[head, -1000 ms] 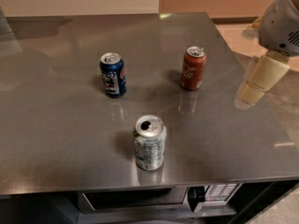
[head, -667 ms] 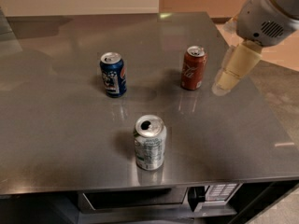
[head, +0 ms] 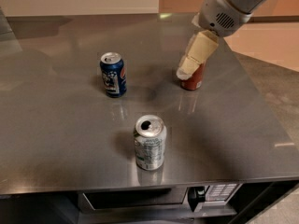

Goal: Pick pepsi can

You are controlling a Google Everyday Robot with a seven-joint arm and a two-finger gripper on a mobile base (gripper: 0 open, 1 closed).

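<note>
In the camera view, the cream-coloured end effector [head: 187, 69] is seen hanging from the grey robot arm [head: 229, 9] over the far right part of the brushed-steel counter [head: 60, 139]. Its tip is set in front of the top of the red cola can [head: 193, 82]. Compared with a second ago, it has been carried leftward from beyond the counter's right edge to this place. Contact with the red cola can cannot be judged, but the end effector is fully open.

The dark blue pepsi can with the silver top [head: 113, 74] is found upright on the far left of the counter, well apart from the end effector and unmoved. The silver-white can with green print [head: 150, 143] is likewise unmoved, upright at the near middle. Nothing is held.

The leftward sweep is judged to be the approach toward the pepsi can, only partly done. More leftward travel is called for, and since the red cola can lies close to that path, a knock against it is to be guarded against.
</note>
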